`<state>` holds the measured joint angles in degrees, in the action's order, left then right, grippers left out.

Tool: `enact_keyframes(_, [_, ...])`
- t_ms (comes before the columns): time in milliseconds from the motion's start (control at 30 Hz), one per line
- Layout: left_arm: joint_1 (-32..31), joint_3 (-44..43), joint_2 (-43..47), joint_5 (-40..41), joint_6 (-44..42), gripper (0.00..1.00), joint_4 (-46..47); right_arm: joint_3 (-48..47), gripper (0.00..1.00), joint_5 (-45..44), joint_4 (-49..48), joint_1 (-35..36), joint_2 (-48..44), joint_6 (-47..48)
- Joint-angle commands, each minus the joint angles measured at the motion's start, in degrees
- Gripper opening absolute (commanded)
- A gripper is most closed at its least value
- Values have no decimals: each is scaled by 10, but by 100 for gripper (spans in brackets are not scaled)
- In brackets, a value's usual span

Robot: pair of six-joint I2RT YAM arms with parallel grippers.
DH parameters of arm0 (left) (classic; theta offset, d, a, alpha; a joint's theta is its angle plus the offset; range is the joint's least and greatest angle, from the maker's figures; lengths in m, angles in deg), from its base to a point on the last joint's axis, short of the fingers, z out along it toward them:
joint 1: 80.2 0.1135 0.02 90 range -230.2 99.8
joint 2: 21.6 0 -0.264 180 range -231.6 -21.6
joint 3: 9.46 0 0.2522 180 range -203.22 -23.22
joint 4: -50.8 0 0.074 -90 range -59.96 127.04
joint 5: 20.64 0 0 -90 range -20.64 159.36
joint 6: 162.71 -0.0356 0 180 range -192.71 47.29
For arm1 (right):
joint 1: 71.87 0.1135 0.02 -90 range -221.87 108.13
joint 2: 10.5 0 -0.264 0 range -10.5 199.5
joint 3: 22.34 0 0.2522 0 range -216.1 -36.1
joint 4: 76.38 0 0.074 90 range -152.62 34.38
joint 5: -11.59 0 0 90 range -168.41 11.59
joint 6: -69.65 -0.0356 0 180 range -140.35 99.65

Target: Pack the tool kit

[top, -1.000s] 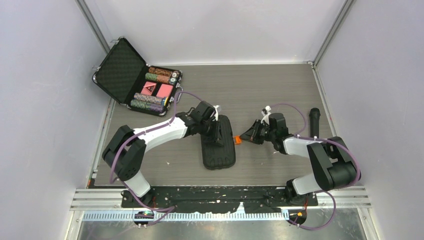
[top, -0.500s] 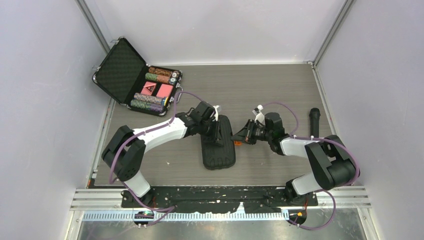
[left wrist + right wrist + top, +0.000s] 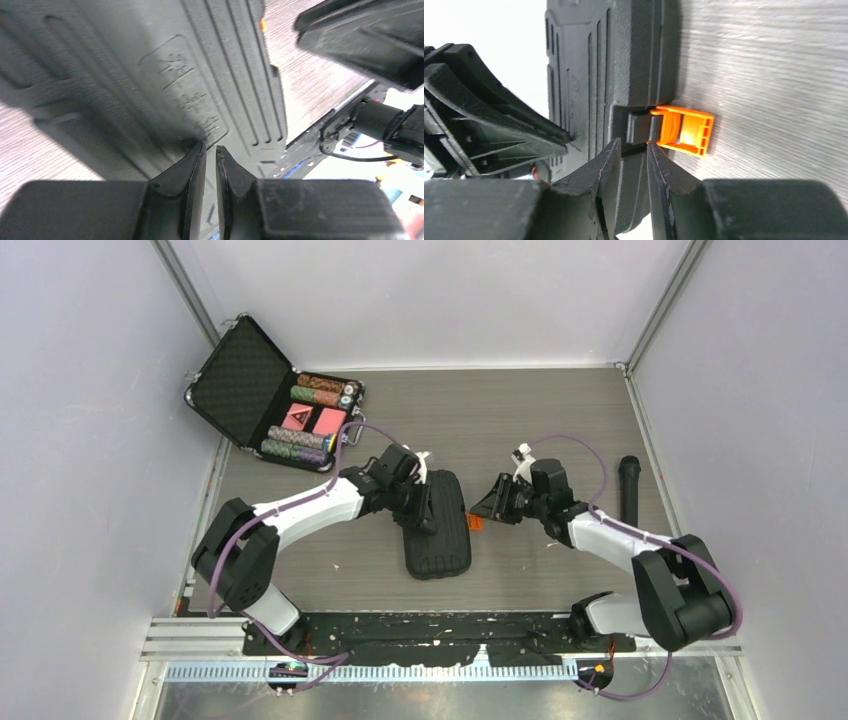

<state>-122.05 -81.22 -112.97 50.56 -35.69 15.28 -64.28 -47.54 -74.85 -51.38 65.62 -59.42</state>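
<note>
The tool kit (image 3: 437, 526) lies shut in the middle of the worktop (image 3: 560, 420). The left gripper (image 3: 424, 508) presses on its lid, nearly closed and holding nothing. At three o'clock, the right gripper (image 3: 492, 510) has just opened a little, and the orange latch (image 3: 685, 130) sticks out, so I think it is not snapped shut yet.

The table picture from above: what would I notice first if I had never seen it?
Probably the open briefcase in the far-left corner, full of poker chips and red cards. Then the closed black tool kit mid-table, its orange latch sticking out towards the right gripper, while the left gripper rests on its lid.
</note>
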Motion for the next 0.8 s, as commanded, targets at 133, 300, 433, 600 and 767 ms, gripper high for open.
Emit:
enact_keyframes(133, [34, 28, 16, 117, -126, 18, -167, -76, 37, -225, 199, 66, -15, 108])
enact_keyframes(300, [35, 34, 39, 98, -120, 19, -154, -83, 41, -292, 209, 85, -23, 104])
enact_keyframes(433, [36, 23, 32, 122, -123, 19, -168, -106, 41, -287, 215, 113, 4, 99])
enact_keyframes(600, [35, 27, 32, 116, -114, 19, -160, -122, 42, -304, 217, 156, 38, 74])
enact_keyframes(767, [33, 32, 39, 101, -94, 19, -141, -147, 43, -370, 250, 193, 73, 64])
